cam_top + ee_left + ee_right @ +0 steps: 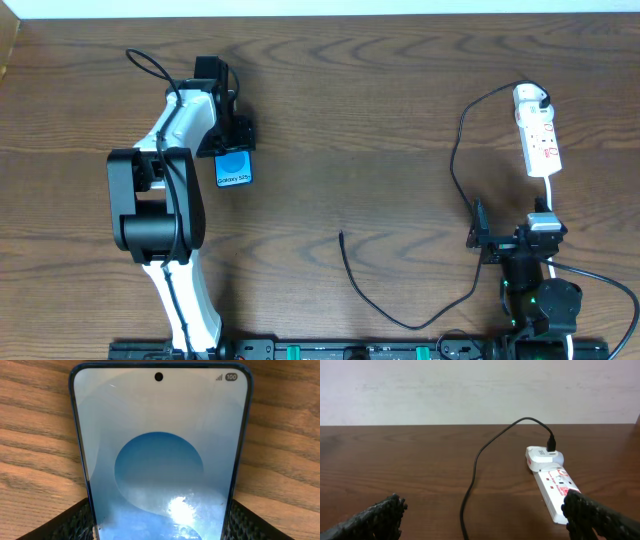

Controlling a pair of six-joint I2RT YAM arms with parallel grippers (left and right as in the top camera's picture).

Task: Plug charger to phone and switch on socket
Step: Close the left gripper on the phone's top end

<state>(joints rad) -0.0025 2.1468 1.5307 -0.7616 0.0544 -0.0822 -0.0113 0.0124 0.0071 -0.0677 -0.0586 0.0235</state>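
The phone (234,168) lies flat at the left of the table, its blue screen up. In the left wrist view the phone (160,450) fills the frame. My left gripper (232,135) is shut around its middle, and both black fingers (75,522) press against its side edges. The charger cable (455,160) runs from its white adapter (530,97), plugged into the far end of the socket (542,145), down to a free plug tip (342,236) mid-table. My right gripper (508,238) stands open just short of the socket (555,487), with the cable (472,475) lying on the table below it, untouched.
The cable loops along the table's front edge (420,322) between the two arm bases. The socket's white cord (551,195) runs toward the right arm. A pale wall (470,390) stands beyond the table's far edge.
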